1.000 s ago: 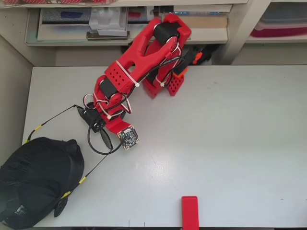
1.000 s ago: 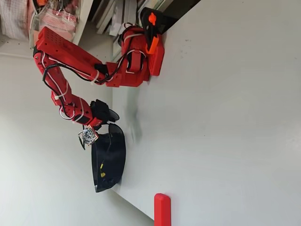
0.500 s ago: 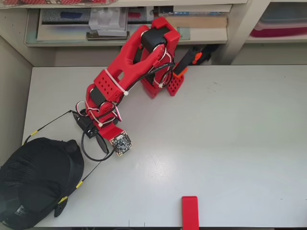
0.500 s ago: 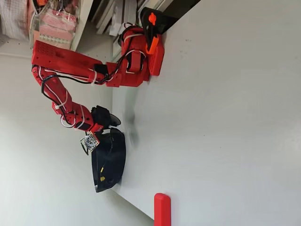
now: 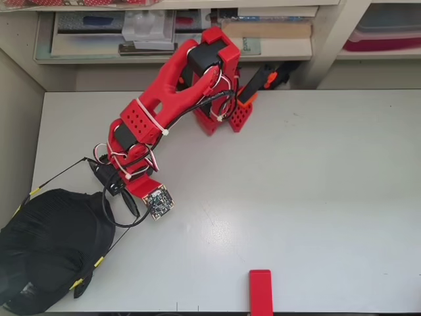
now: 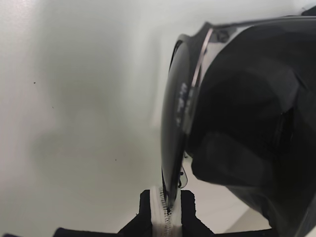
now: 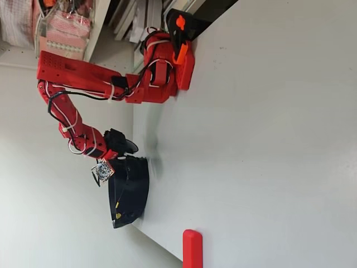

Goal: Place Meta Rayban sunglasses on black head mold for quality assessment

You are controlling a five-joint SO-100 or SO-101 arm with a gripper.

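Sunglasses carried onto the head mold, lower left of the overhead view.

The hand [image 6: 169, 217], jaws closed on the bridge between the lenses, holds the sunglasses [image 5: 99, 197] just at the head mold [image 5: 46, 250]; one yellow-tipped arm runs along each side of the dome. To seat them well, it seems best to keep the frame level, slide both arms evenly and let go only once the front meets the mold. The flap [image 6: 232, 158] sits close behind the lens and may catch. A red block [image 5: 260, 291] lies well apart on the desk [image 5: 316, 184]; shelves line the top edge.
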